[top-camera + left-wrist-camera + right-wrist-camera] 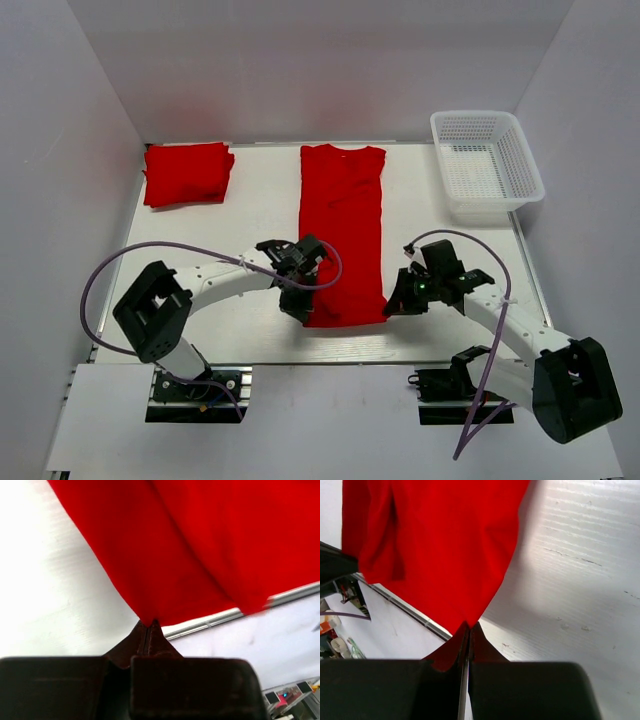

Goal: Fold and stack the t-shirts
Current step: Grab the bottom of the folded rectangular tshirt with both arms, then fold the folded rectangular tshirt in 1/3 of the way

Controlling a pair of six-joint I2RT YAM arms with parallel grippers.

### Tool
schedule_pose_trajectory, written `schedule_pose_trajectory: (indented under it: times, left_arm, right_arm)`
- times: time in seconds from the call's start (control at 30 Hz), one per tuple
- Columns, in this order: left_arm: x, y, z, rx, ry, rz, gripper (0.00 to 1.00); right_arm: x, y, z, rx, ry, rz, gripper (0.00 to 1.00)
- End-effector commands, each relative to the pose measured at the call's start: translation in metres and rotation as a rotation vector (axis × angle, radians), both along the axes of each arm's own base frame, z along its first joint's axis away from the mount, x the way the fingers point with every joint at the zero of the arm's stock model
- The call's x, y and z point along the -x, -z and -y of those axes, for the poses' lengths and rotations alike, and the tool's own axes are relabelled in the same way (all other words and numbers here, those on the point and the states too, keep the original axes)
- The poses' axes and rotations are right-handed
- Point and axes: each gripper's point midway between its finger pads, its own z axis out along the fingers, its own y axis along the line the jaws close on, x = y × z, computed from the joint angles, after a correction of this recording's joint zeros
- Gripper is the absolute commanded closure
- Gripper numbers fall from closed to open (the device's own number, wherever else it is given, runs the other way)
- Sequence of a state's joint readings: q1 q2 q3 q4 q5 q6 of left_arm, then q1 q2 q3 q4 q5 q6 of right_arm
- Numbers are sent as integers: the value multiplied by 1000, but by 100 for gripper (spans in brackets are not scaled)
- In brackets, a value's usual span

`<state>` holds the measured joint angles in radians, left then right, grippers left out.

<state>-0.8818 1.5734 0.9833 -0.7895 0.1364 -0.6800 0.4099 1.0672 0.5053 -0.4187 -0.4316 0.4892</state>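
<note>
A red t-shirt [342, 230] lies folded into a long narrow strip down the middle of the table, neck end at the far side. My left gripper [297, 302] is shut on its near left corner [147, 620]. My right gripper [390, 306] is shut on its near right corner [469, 621]. Both corners are lifted a little off the table, and the cloth hangs from the fingertips in both wrist views. A folded red t-shirt stack [187, 173] sits at the far left.
A white mesh basket [487, 165] stands at the far right corner, empty. The table's metal front edge [250, 362] runs just in front of the held hem. Grey walls close in the left, right and far sides.
</note>
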Motion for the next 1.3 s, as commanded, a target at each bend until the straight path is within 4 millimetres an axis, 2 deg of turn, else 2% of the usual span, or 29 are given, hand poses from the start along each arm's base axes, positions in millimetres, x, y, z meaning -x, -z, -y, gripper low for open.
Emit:
schedule_pose_trajectory:
  times: [0.0, 0.07, 0.27, 0.33, 0.37, 0.57, 0.63, 0.67, 0.77, 0.8, 0.83, 0.87, 0.9, 0.93, 1.0, 1.1, 1.2, 1.23, 1.27]
  left_arm:
    - [-13, -35, 6, 14, 24, 45, 100]
    - [-22, -42, 4, -22, 23, 72, 100]
    - [-45, -36, -11, -66, -72, 56, 100]
    - [-59, -39, -7, -41, -96, 79, 100]
    - [-77, -43, -4, -27, -113, 111, 100]
    - [-147, -77, -3, 15, -199, 261, 100]
    - [-163, -73, -1, 21, -197, 269, 100]
    - [-174, -79, 2, 32, -209, 284, 100]
    - [-194, -73, -6, -3, -218, 265, 100]
    - [-204, -72, -12, -14, -229, 274, 100]
    - [-211, -76, -8, -6, -219, 291, 100]
    - [-223, -70, -14, -14, -230, 293, 100]
    - [-227, -70, -11, -11, -230, 296, 100]
    - [-239, -78, -12, 2, -236, 322, 100]
    - [-251, -75, -12, -2, -237, 327, 100]
    - [-266, -84, -15, 17, -247, 350, 100]
    - [-273, -73, -19, 17, -242, 328, 100]
    - [-276, -77, -21, 29, -248, 331, 100]
    - [-276, -71, -21, 20, -239, 323, 100]
  right_arm:
    - [-4, -21, -7, -37, -28, 24, 100]
    - [-10, -25, -8, -33, -26, 38, 100]
    - [-44, -29, -5, 51, 4, 90, 100]
    - [-56, -33, -6, 66, 12, 112, 100]
    - [-61, -33, -6, 71, 12, 120, 100]
    - [-100, -45, -14, 95, 23, 178, 100]
    - [-116, -48, -17, 108, 26, 192, 100]
    - [-120, -49, -17, 112, 28, 197, 100]
    - [-144, -54, -23, 117, 30, 206, 100]
    - [-148, -49, -23, 125, 28, 198, 100]
    - [-153, -47, -22, 132, 37, 189, 100]
    - [-163, -55, -23, 131, 41, 220, 100]
    - [-167, -56, -23, 132, 52, 223, 100]
    - [-171, -50, -22, 139, 54, 207, 100]
    - [-183, -59, -23, 134, 65, 235, 100]
    - [-203, -64, -24, 136, 76, 254, 100]
    - [-216, -60, -23, 137, 77, 234, 100]
    - [-218, -64, -23, 133, 76, 240, 100]
    - [-220, -53, -24, 143, 67, 220, 100]
